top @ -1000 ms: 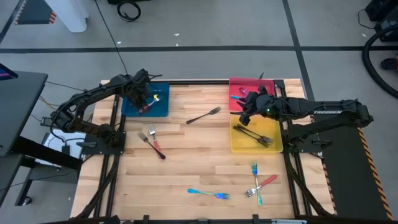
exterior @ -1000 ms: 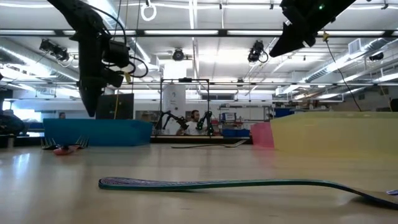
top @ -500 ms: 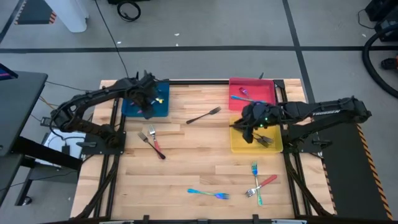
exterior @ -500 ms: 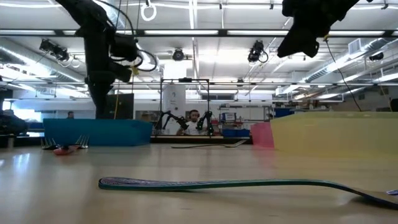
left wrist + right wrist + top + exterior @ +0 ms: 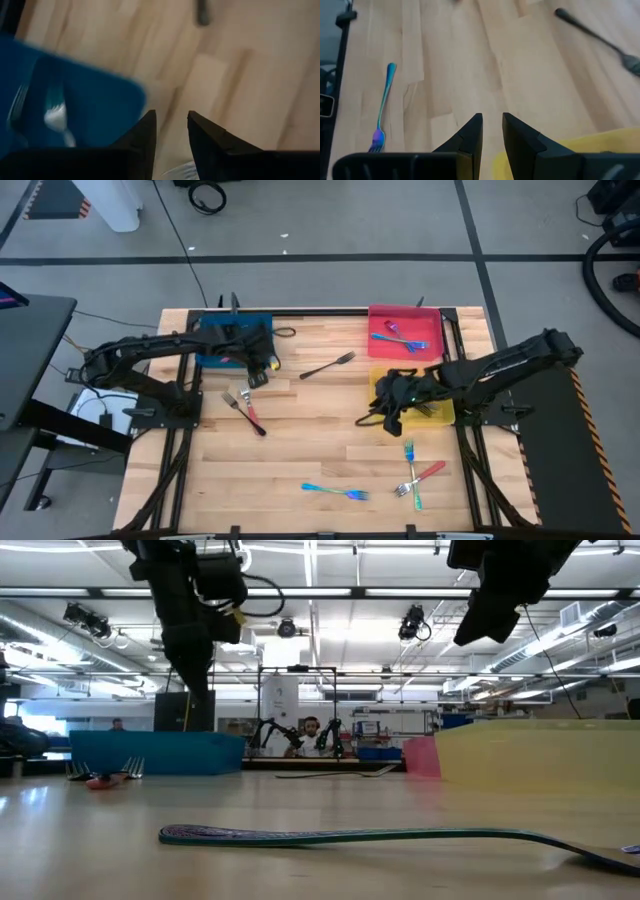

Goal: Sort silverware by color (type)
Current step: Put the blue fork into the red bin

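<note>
A: Left gripper (image 5: 257, 369) first: a second ago it hung over the middle of the blue tray (image 5: 215, 352). Now it has slid off toward four o'clock and sits past the tray's corner, over bare wood.

B: Fingers?

A: Nearly together, only a slim gap between the tips, nothing held. The wrist view shows a pale fork (image 5: 56, 119) lying in the blue tray, blurred.

B: And below that tray?

A: At six o'clock from it, a red-handled fork (image 5: 252, 418) and a grey fork (image 5: 233, 401) lie crossed on the table (image 5: 310, 440), same spot as before. A dark fork (image 5: 328, 365) lies alone mid-table, at three o'clock from the left gripper, unmoved.

B: Front edge?

A: A teal fork (image 5: 334, 492) lies at six o'clock of the table centre, flat on the wood.

B: The right side now.

A: Big change. The right gripper (image 5: 386, 417) was up by the red tray (image 5: 430, 312); it has come down toward six o'clock, past the yellow tray (image 5: 377, 416), and hangs at that tray's near left corner. Fingers a narrow slit apart, empty.

B: What's in those trays?

A: A blue-teal fork (image 5: 400, 340) in the red tray, dark forks (image 5: 428, 406) in the yellow. A small cluster of forks (image 5: 415, 475), teal and red-handled, lies at five o'clock from the right gripper.
</note>
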Robot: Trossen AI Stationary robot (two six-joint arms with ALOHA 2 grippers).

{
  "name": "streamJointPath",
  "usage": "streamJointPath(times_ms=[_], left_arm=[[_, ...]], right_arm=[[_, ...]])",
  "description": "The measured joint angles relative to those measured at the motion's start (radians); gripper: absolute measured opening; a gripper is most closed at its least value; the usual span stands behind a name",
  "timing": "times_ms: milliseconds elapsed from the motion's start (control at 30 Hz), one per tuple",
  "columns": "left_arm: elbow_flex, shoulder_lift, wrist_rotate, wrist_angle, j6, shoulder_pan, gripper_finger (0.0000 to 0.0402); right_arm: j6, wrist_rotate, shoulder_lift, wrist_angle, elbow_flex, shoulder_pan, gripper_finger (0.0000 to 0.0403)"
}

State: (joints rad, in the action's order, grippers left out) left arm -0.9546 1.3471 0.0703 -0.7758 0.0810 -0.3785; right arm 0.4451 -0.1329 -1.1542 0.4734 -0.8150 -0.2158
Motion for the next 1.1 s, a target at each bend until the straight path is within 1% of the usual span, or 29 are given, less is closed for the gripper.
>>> streamJointPath(times_ms=[167,300,433,567,633,700,767,867,1000,1100], left_arm=[[0.0,0.0,-0.001,0.071,-0.044,0.12,0.0109],[0.0,0.0,0.0,0.137,-0.077,0.21,0.0109],[0.0,0.0,0.0,0.227,-0.112,0.294,0.0109],[0.0,0.012,-0.001,0.323,-0.146,0.377,0.0109],[-0.001,0.032,0.0,0.39,-0.149,0.418,0.0109],[0.0,0.056,0.0,0.422,-0.15,0.451,0.0109],[0.0,0.085,-0.001,0.494,-0.156,0.48,0.0109],[0.0,0.134,-0.001,0.566,-0.183,0.512,0.0109],[0.0,0.204,0.0,0.655,-0.211,0.546,0.0109],[0.0,0.259,-0.008,0.721,-0.235,0.574,0.0109]], right_arm=[[-0.003,0.007,-0.087,-0.088,0.0,-0.034,0.0082],[-0.003,0.064,-0.134,-0.163,0.0,-0.049,0.0082],[-0.02,0.081,-0.155,-0.24,0.0,-0.063,0.0082],[-0.101,0.066,-0.149,-0.322,0.0,-0.073,0.0082],[-0.139,0.052,-0.141,-0.367,0.0,-0.073,0.0082],[-0.162,0.05,-0.132,-0.384,0.0,-0.071,0.0082],[-0.185,0.04,-0.124,-0.404,0.0,-0.068,0.0082],[-0.203,0.003,-0.115,-0.433,-0.001,-0.064,0.0082],[-0.199,-0.029,-0.109,-0.451,0.0,-0.063,0.0082],[-0.159,-0.031,-0.108,-0.459,0.0,-0.063,0.0082]])
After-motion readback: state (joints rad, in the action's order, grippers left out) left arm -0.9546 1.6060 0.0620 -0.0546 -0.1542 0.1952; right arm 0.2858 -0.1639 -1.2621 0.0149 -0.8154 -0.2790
